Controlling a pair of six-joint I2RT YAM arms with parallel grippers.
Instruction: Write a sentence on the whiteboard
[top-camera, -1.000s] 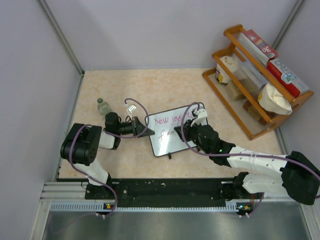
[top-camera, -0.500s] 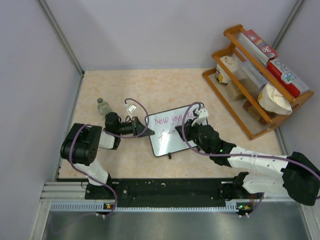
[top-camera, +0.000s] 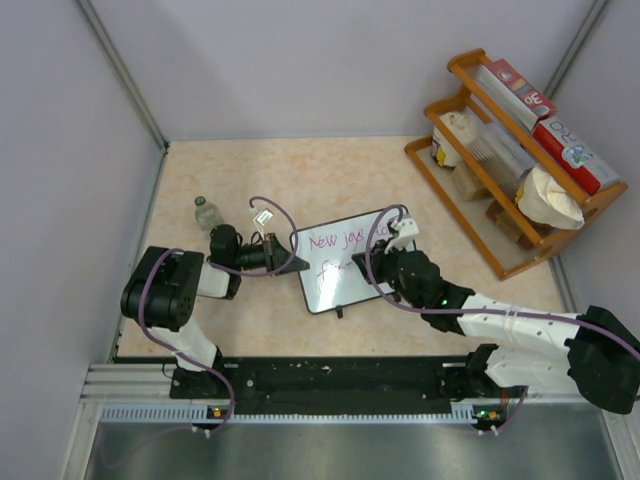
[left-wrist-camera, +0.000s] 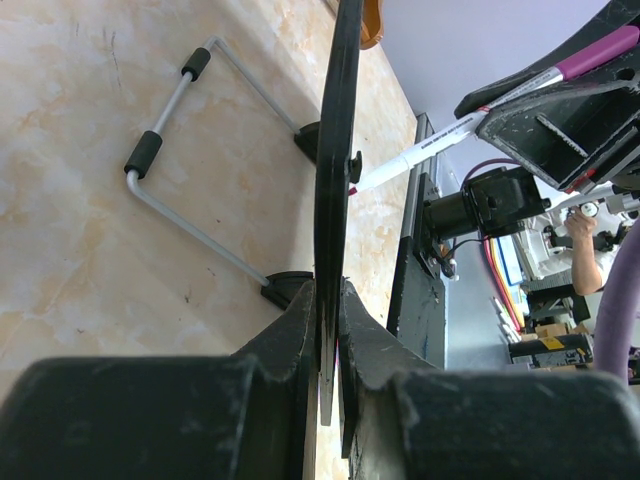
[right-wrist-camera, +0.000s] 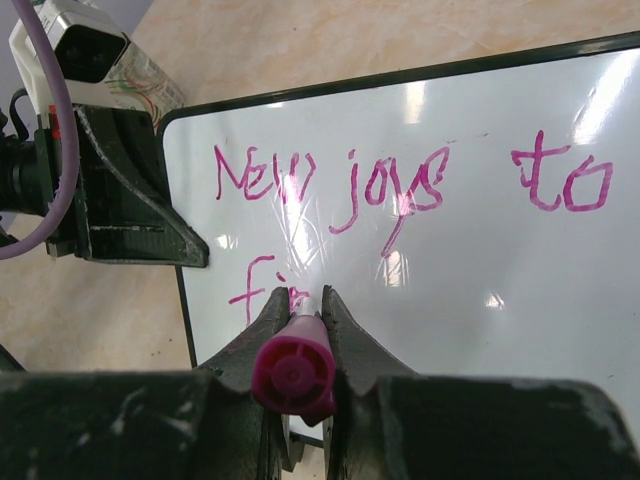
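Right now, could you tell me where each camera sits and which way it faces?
Top external: above and behind, looking down at the table; left arm and right arm show, whiteboard between them.
Left wrist: on the left arm, sighting along the whiteboard's edge pinched in the left end effector.
Right wrist: on the right arm, facing the sentence; right end effector holds a pink marker.
Shared: both wrist views show pink marker and whiteboard.

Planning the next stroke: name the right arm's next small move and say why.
Probably slide the pink marker a little rightward to form the next letter. The right gripper is shut on it, its tip at the whiteboard just after the "fi" that begins the second line of the sentence, which looks unfinished. The left gripper clamps the board's left edge, so it should hold steady.
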